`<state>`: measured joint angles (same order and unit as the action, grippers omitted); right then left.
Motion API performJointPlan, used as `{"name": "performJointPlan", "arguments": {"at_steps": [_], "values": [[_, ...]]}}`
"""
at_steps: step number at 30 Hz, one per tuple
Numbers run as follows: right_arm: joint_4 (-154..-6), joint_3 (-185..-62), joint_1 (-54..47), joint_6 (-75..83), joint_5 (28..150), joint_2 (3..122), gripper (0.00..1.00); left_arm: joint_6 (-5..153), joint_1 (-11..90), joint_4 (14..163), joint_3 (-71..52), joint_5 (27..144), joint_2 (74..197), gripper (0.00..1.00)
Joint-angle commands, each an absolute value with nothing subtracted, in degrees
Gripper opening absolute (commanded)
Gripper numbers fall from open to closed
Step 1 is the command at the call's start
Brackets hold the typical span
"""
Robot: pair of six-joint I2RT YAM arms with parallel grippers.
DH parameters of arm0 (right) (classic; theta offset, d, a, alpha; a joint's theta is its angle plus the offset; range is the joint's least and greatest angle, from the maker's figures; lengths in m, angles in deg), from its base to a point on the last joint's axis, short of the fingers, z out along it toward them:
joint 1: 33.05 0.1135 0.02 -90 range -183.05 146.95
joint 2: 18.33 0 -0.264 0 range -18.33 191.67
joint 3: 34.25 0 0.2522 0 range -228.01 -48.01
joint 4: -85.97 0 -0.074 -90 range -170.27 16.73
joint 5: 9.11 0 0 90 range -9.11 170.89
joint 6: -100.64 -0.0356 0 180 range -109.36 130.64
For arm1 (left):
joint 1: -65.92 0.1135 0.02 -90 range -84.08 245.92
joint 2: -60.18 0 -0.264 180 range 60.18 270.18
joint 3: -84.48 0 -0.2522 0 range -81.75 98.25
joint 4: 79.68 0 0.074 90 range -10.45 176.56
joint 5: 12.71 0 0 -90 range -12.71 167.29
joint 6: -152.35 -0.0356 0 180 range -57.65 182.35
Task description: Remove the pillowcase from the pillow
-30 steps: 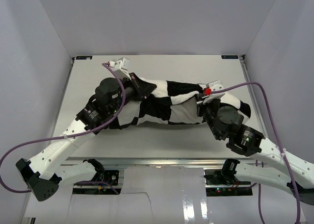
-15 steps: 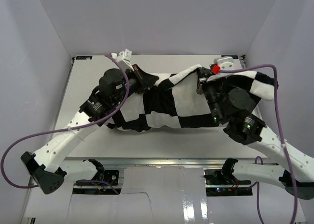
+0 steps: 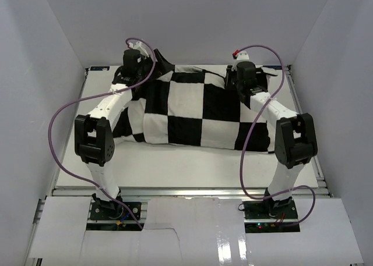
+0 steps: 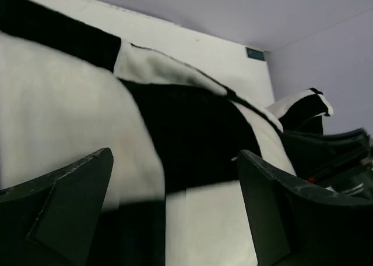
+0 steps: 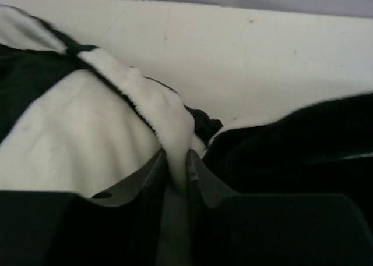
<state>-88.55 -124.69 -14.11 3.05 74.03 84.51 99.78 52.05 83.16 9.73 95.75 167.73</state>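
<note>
The black and white checkered pillowcase (image 3: pixel 198 112) lies spread wide across the table, its far edge between both grippers. My left gripper (image 3: pixel 140 77) hovers at its far left corner. In the left wrist view this gripper (image 4: pixel 175 154) is open wide above the checkered fabric (image 4: pixel 192 132), holding nothing. My right gripper (image 3: pixel 239 82) is at the far right corner. In the right wrist view its jaws (image 5: pixel 175 154) stand narrow with a white fold of the pillowcase (image 5: pixel 169 126) pinched between them. The pillow is hidden; only checkered cover shows.
The white table (image 3: pixel 175 164) is boxed in by pale walls on the left, right and far sides. Both arms stretch from the near edge over the fabric's two ends, purple cables looping beside them. Bare tabletop (image 5: pixel 250 56) shows beyond the right gripper.
Both arms have swung from mid-table out to the far edge, pulling the bunched pillowcase out flat. The left gripper has opened and let go of the fabric.
</note>
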Motion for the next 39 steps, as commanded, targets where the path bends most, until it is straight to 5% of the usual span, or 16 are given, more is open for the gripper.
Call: {"name": "performJointPlan", "arguments": {"at_steps": [1,5,6,7,8,13,21,25,28,34,39], "values": [[-86.9,-135.2,-15.9,-0.5,85.9,85.7,0.31,91.0,51.3,77.3,18.3,97.5,161.0,0.98],[-79.1,-146.5,-16.9,0.1,88.1,91.6,0.60,86.5,51.1,70.8,17.8,84.4,154.9,0.98],[-77.6,-148.1,-16.8,0.1,87.9,91.9,0.86,86.1,51.0,70.8,16.3,81.5,153.3,0.98],[-76.7,-149.2,-16.8,0.3,87.6,91.7,1.00,85.8,50.9,70.7,14.6,78.2,151.6,0.98],[-75.7,-151.3,-16.8,0.4,87.5,91.5,0.91,85.6,50.8,70.4,10.8,71.2,148.5,0.98],[-68.5,-154.8,-16.8,0.6,87.7,87.7,0.90,86.6,50.8,74.5,-3.8,65.0,141.0,0.98],[-84.5,-127.1,-12.4,-5.0,100.7,73.4,0.91,91.4,50.8,83.4,-26.7,64.6,133.5,0.96],[-87.6,-124.9,-8.8,-3.8,100.7,73.4,0.90,92.7,50.7,96.1,-42.4,59.8,125.8,0.96],[-88.2,-127.3,-8.1,-2.4,104.7,75.0,0.91,93.3,50.7,97.8,-45.0,56.0,124.8,0.97],[-97.2,-125.4,-8.3,-2.8,106.0,73.9,0.90,92.7,50.2,107.5,-44.4,71.7,131.5,0.93],[-95.5,-138.7,-11.0,-4.6,111.7,83.5,0.90,94.3,42.7,109.9,-44.5,63.3,139.8,0.88]]}}
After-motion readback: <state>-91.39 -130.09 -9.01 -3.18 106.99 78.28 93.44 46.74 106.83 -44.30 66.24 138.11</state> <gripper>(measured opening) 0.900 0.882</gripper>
